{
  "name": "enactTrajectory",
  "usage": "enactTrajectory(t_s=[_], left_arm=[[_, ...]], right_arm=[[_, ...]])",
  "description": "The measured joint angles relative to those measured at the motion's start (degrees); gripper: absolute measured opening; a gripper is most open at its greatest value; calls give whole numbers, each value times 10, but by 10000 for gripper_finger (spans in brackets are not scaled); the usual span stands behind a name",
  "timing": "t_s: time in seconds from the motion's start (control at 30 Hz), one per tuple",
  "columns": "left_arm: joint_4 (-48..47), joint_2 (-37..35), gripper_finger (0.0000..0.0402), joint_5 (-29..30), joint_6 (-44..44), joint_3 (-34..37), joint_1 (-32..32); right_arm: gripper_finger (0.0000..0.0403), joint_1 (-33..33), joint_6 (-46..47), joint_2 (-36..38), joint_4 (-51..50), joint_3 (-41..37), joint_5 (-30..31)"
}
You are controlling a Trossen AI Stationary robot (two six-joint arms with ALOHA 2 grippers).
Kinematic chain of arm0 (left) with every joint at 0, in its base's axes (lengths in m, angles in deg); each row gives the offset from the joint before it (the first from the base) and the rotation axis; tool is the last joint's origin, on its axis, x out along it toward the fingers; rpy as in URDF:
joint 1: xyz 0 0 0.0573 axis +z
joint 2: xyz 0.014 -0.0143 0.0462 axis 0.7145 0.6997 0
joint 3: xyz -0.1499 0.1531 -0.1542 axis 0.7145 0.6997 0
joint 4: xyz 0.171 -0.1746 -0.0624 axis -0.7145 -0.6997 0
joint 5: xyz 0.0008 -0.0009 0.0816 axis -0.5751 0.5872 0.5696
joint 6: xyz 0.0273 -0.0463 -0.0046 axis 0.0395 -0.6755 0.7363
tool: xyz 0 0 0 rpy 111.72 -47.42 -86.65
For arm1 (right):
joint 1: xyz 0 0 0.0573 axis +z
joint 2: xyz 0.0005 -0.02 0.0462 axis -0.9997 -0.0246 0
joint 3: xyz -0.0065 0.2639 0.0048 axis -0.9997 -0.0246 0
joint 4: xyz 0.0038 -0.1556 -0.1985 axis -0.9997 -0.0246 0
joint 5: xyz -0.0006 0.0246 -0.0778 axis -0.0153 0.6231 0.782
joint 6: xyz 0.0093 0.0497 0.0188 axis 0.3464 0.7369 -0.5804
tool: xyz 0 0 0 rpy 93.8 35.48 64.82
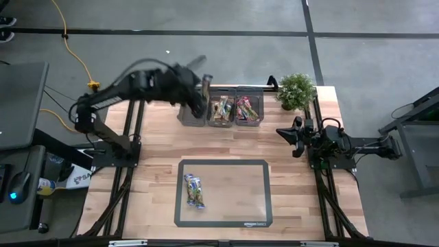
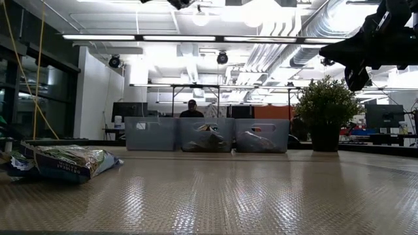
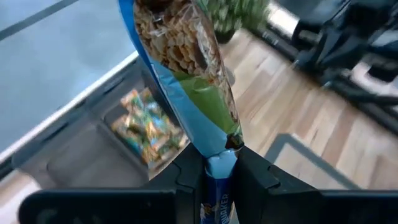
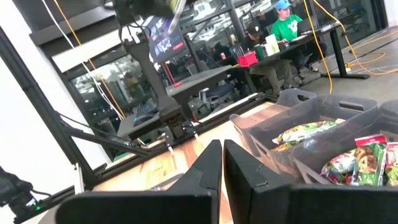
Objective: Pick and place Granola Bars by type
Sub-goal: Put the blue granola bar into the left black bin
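My left gripper (image 1: 200, 96) is over the far-side bins and shut on a blue-and-green wrapped granola bar (image 3: 186, 68). Below it are the left grey bin (image 1: 191, 113), whose floor looks bare (image 3: 81, 168), and the middle bin (image 1: 221, 108), which holds green/orange bars (image 3: 146, 127). The right bin (image 1: 248, 108) holds pink/red bars. Two or three more bars (image 1: 194, 191) lie flat on the dark-framed mat (image 1: 267, 206) and also show in the low view (image 2: 62, 162). My right gripper (image 1: 285, 132) hangs shut and empty at the table's right side; it also shows in its wrist view (image 4: 222, 165). My left gripper pinches one end of the bar (image 3: 219, 168) between its two fingers. The rest of the bar sticks out past the fingertips. The bar is lifted clear, above the bins.
A potted plant (image 1: 296, 89) stands at the far right corner beside the bins. The three bins show in a row in the low view (image 2: 206, 134). People sit at desks in the room beyond the table (image 4: 283, 18).
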State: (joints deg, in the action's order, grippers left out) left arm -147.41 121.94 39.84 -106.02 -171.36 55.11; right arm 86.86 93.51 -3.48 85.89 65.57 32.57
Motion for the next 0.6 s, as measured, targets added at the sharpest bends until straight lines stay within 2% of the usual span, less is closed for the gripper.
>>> enactTrajectory(t_s=[0.33,0.43,0.6], left_arm=[[30,-24,58,-273,90,5,238],[78,-26,58,-367,92,41,294],[121,-24,58,-490,86,142,373]], right_arm=[[0,0,0,0,0,0,0],[0,0,0,0,0,0,0],[0,0,0,0,0,0,0]])
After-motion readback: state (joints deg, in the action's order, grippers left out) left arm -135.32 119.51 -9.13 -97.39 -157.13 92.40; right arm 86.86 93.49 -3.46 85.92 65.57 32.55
